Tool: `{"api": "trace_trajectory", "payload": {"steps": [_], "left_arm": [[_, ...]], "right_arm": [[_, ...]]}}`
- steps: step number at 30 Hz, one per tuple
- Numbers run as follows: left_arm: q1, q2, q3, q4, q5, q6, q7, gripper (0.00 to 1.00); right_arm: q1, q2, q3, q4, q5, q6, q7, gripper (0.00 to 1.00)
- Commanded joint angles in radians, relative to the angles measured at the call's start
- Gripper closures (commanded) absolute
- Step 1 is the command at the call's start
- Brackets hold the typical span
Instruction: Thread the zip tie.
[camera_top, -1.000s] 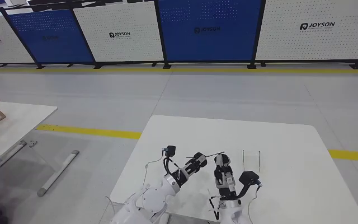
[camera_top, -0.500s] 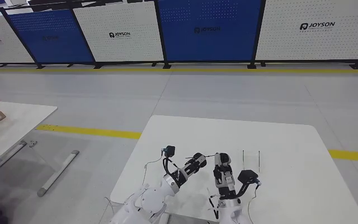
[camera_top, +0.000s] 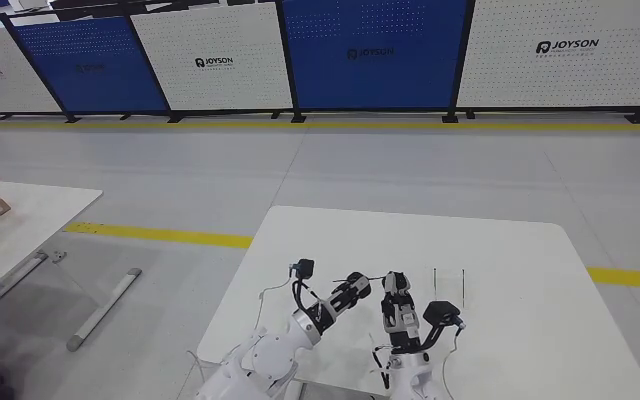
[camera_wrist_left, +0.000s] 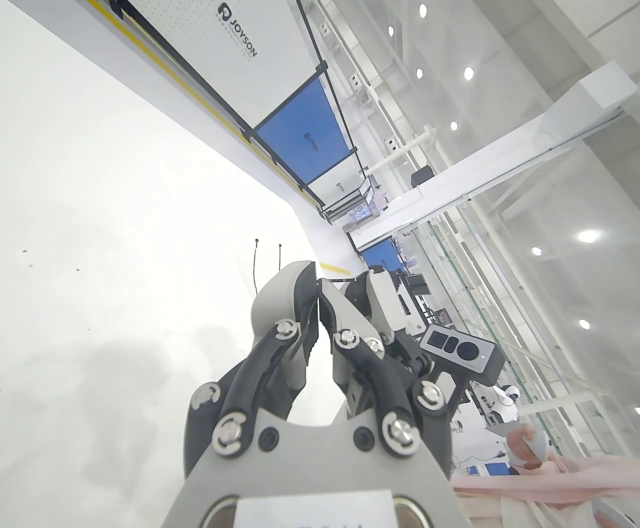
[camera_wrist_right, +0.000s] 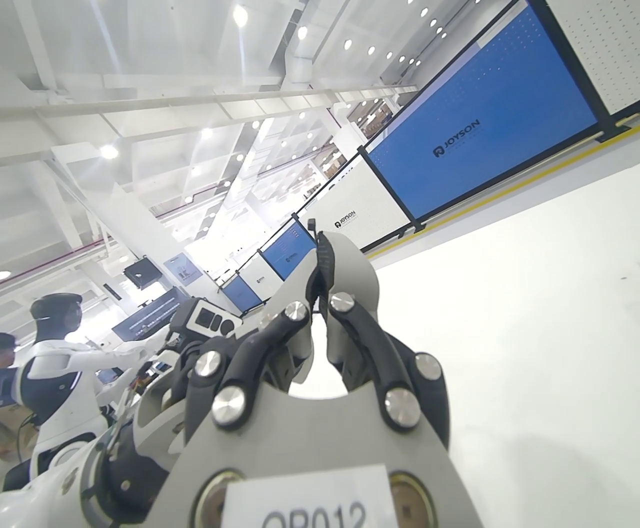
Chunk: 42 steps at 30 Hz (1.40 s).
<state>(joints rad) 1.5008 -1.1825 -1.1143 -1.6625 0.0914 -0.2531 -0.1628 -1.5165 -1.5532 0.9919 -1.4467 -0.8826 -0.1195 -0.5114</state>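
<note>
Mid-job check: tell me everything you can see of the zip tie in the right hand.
The zip tie is a thin black strip, plastic by its look, with a small square head. The right hand is shut on it just below the head, which pokes out past the fingertips. In the top view it runs as a fine dark line above the white table toward the left hand, also shut; whether that hand pinches it I cannot tell.
</note>
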Motion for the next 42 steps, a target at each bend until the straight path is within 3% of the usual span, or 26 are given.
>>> {"api": "trace_trajectory", "payload": {"steps": [1,14,18,22,28,42], "left_arm": [[0.000,0.000,0.000,0.001,0.002,-0.010,-0.004,1.00],[-0.006,0.001,0.002,0.001,0.003,-0.009,-0.009,1.00],[-0.005,0.001,0.004,-0.004,0.002,-0.012,-0.011,1.00],[-0.001,0.001,0.004,-0.011,0.003,-0.015,-0.011,1.00],[0.007,0.003,0.003,-0.021,0.010,-0.023,-0.014,1.00],[0.016,0.004,-0.001,-0.030,0.011,-0.040,-0.003,1.00]], "right_arm": [[0.003,-0.001,0.000,0.001,0.004,0.006,0.004,1.00],[-0.005,0.002,0.010,-0.018,0.016,-0.023,0.019,1.00],[-0.011,0.004,0.020,-0.028,0.018,-0.024,0.017,1.00],[-0.012,0.005,0.026,-0.032,-0.007,0.009,0.013,1.00],[-0.016,0.009,0.021,-0.040,-0.015,-0.025,0.039,1.00],[-0.026,0.011,0.024,-0.050,-0.010,-0.021,0.054,1.00]]}}
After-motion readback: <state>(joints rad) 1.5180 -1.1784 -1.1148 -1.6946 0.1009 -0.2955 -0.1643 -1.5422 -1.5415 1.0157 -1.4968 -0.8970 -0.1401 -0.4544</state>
